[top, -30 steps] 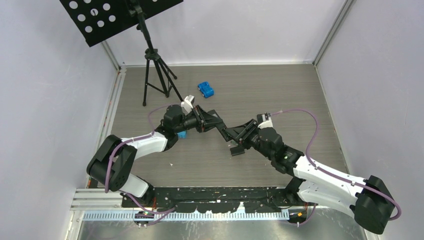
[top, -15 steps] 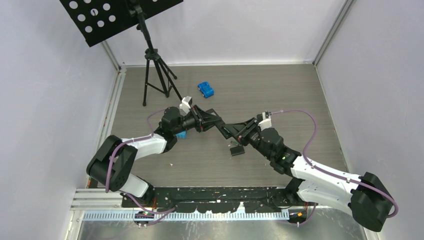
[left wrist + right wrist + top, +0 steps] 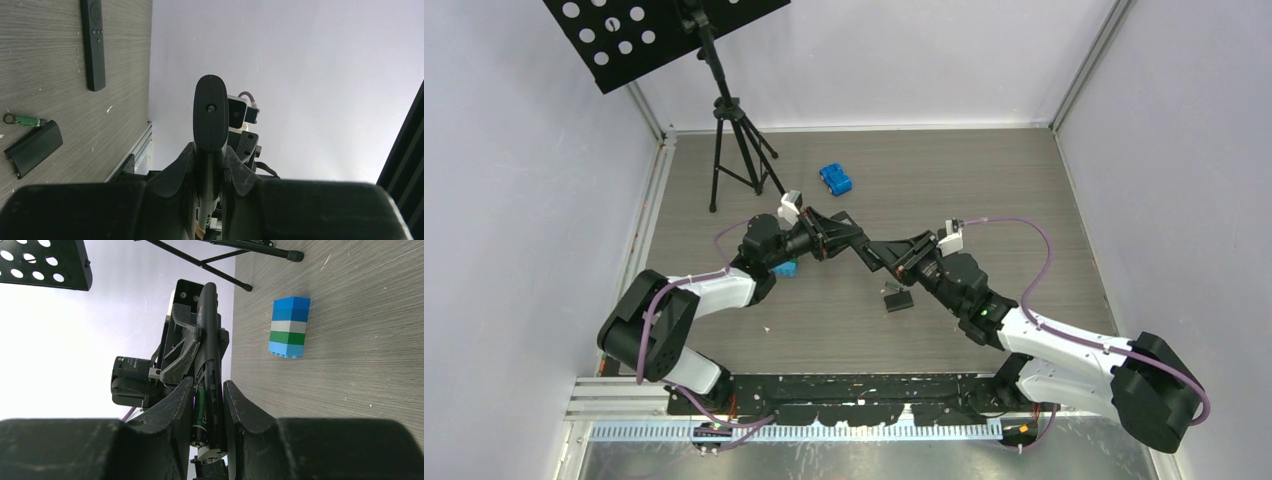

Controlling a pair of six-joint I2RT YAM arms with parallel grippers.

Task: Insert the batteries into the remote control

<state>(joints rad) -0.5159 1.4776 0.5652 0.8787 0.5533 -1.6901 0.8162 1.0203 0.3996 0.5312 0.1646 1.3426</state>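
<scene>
My left gripper (image 3: 827, 237) (image 3: 210, 150) is shut on the remote control (image 3: 871, 252) (image 3: 210, 112), a slim black bar held in the air above the table. The remote's free end points at my right gripper (image 3: 903, 262) (image 3: 207, 386). The right jaws are closed around that end: one finger lies against a dark green battery (image 3: 201, 412) in the recess, the other against the remote's (image 3: 209, 335) side. A second green battery (image 3: 27, 120) lies on the table beside the black battery cover (image 3: 32, 148) (image 3: 897, 298).
Another black remote with buttons (image 3: 93, 45) lies on the table. A stack of blue, white and green bricks (image 3: 289, 327) (image 3: 786, 269) sits under the left arm. A blue toy (image 3: 835, 179) and a black tripod stand (image 3: 734, 140) are at the back.
My right gripper has moved up and left along the remote toward the left gripper, and its jaws have narrowed onto the remote's end. The left gripper lifted slightly.
</scene>
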